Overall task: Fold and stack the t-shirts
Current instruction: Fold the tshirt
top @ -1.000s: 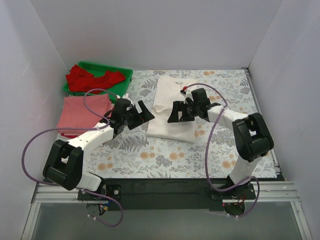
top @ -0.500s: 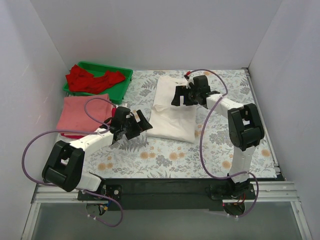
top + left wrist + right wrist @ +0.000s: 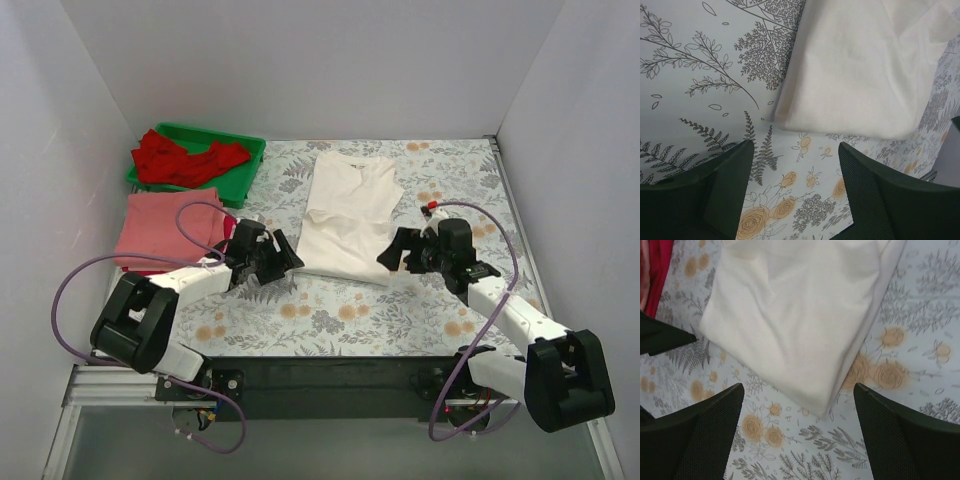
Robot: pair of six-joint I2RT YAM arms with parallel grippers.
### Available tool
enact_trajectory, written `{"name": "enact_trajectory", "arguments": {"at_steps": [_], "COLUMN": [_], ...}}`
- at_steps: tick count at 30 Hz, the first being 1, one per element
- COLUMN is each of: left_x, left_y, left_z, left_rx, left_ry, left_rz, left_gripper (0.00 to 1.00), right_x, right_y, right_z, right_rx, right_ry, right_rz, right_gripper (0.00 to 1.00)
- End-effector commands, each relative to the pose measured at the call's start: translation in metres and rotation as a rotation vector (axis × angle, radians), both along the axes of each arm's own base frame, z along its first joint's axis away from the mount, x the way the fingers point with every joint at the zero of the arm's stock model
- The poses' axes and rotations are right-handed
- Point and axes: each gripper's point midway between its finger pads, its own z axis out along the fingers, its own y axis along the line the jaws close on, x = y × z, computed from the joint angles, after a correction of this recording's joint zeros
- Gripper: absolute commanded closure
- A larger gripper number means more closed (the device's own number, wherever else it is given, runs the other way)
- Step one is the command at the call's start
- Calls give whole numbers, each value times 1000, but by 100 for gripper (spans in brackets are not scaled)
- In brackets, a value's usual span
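At far left, the green tray [image 3: 247,150] holds crumpled red t-shirts [image 3: 185,158], and a folded salmon-pink t-shirt [image 3: 160,225] lies just in front of it, with a strip of darker red showing at its near edge. None of these has moved in the last second.

The left gripper [image 3: 285,255] has slid back and down to the near-left corner of the cream-white t-shirt [image 3: 350,215]. Its claw has narrowed slightly but stands apart and holds nothing. In the wrist view only the floral tablecloth [image 3: 330,320] lies between the fingers, with the hem corner just ahead.

The cream-white t-shirt lies mid-table as a long narrow panel, collar far and hem near. Its print is not visible.

The right gripper [image 3: 395,255] has made the largest move, pulling back from over the shirt's far end to its near-right corner. Its claw is spread wide and empty.

With both claws now flanking the hem, the next step is probably a hem-to-collar fold. Stacking has not yet been done for this shirt.
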Motion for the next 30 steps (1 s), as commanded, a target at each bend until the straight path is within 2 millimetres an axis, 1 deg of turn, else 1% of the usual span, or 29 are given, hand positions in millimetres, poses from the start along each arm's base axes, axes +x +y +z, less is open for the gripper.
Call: {"name": "enact_trajectory", "arguments": {"at_steps": [1, 2, 3, 6, 8, 10, 12, 13, 15, 16, 17, 18, 20, 21, 23, 24, 26, 29, 30], "left_x": [0, 2, 3, 7, 8, 6, 4, 3, 0, 4, 2, 1, -1, -1, -1, 0, 0, 1, 1], "left_y": [-5, -2, -1, 3, 3, 1, 0, 0, -1, -4, -4, -4, -5, -5, -3, -3, -2, -2, -2], "left_z": [-4, -8, -11, -20, -22, -28, -32, -34, -38, -36, -37, -39, -43, -44, -46, -46, -45, -44, -42], "left_rx": [0, 17, 26, 55, 61, 61, 61, 61, 62, 51, 52, 54, 61, 65, 73, 74, 75, 77, 78], "left_ry": [-9, -6, -2, 10, 14, 35, 49, 56, 71, 50, 55, 59, 63, 66, 70, 68, 64, 59, 54], "left_rz": [-14, 3, 10, 34, 31, 22, 15, 14, 5, 0, -2, -6, -14, -13, -10, -8, -7, -3, -4], "left_gripper": [34, 35, 37, 43, 48, 50, 56, 57, 64, 66, 69, 76, 90, 100, 100, 100, 100, 100, 100], "right_x": [-32, -38, -46, -57, -57, -53, -51, -52, -54, -53, -54, -54, -52, -50, -49, -46, -45, -46, -47], "right_y": [10, 11, 11, 12, 9, 6, 5, 5, 7, 6, 6, 5, 4, 4, 2, 3, 4, 5, 5], "right_z": [-13, -14, -24, -39, -50, -55, -62, -65, -71, -73, -78, -81, -87, -89, -97, -95, -97, -98, -99], "right_rx": [100, 124, 128, 129, 106, 84, 72, 68, 65, 61, 54, 45, 36, 32, 15, 15, 13, 12, 12], "right_ry": [82, 102, 133, 189, 217, 223, 245, 258, 280, 284, 298, 304, 318, 315, 336, 329, 335, 339, 342], "right_rz": [52, 53, 61, 78, 63, 40, 35, 36, 49, 48, 47, 42, 35, 33, 26, 34, 42, 50, 51], "right_gripper": [5, 7, 9, 13, 15, 20, 23, 28, 31, 33, 34, 35, 39, 41, 46, 51, 54, 67, 81]}}
